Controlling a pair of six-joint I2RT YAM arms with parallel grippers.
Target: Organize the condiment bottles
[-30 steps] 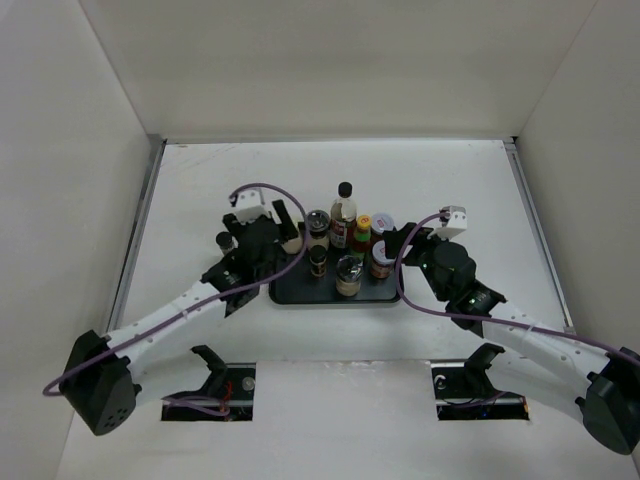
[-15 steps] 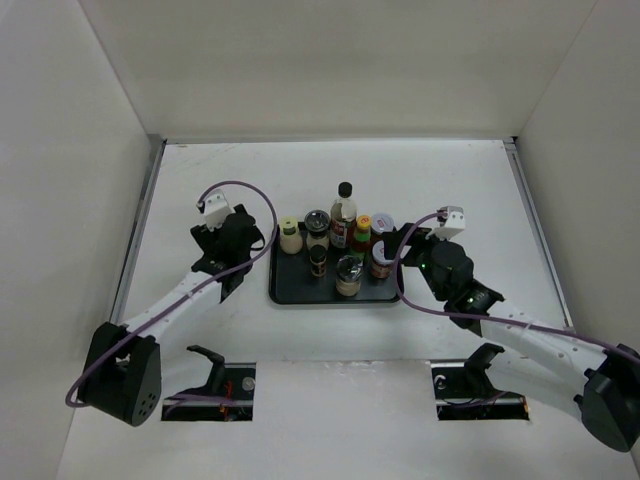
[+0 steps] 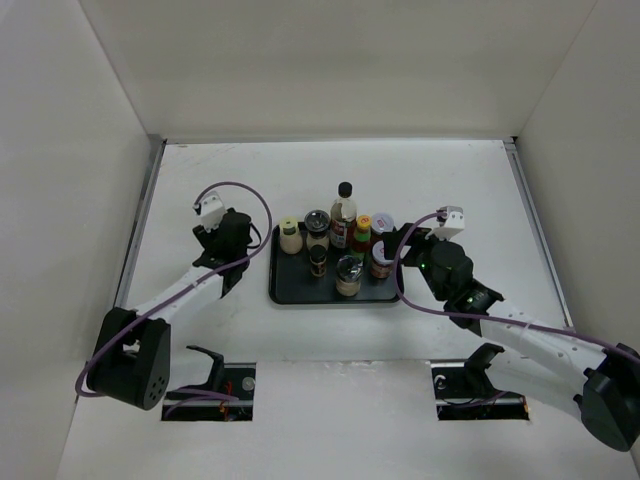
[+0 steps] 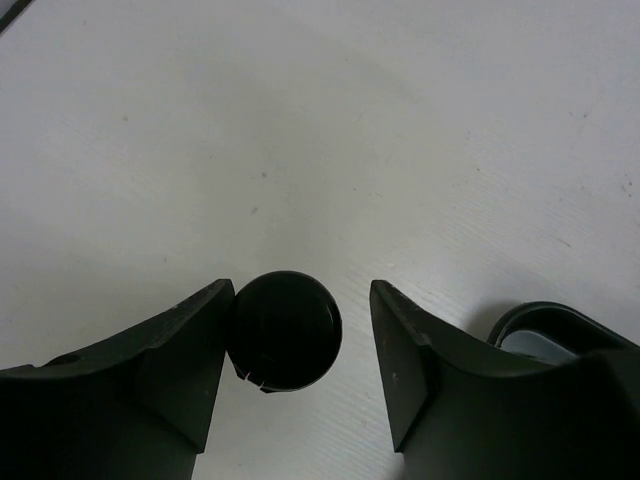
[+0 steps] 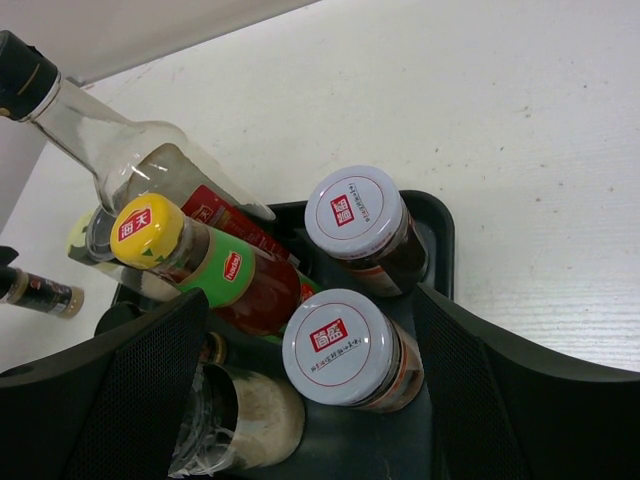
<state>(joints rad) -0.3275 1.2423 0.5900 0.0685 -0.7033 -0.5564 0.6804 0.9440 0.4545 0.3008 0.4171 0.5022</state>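
The black tray (image 3: pixel 300 292) holds several condiment bottles: a tall clear black-capped bottle (image 3: pixel 344 212), a red yellow-capped sauce bottle (image 3: pixel 362 236), a pale-lidded jar (image 3: pixel 290 237) and short spice jars. My left gripper (image 3: pixel 232 250) is left of the tray. In the left wrist view it (image 4: pixel 300 350) is open around a small black-capped jar (image 4: pixel 287 330) standing on the table; the cap touches the left finger, with a gap on the right. My right gripper (image 5: pixel 315 390) is open above a white-lidded jar (image 5: pixel 340 350) at the tray's right end.
A second white-lidded jar (image 5: pixel 355 210) stands just behind the first. A silver-lidded glass jar (image 5: pixel 230 430) stands close to my right gripper's left finger. White walls enclose the table on the left, back and right.
My left gripper has left the pale-lidded jar on the tray's left end and moved left, down over the black-capped jar on the table. The right arm has not moved.
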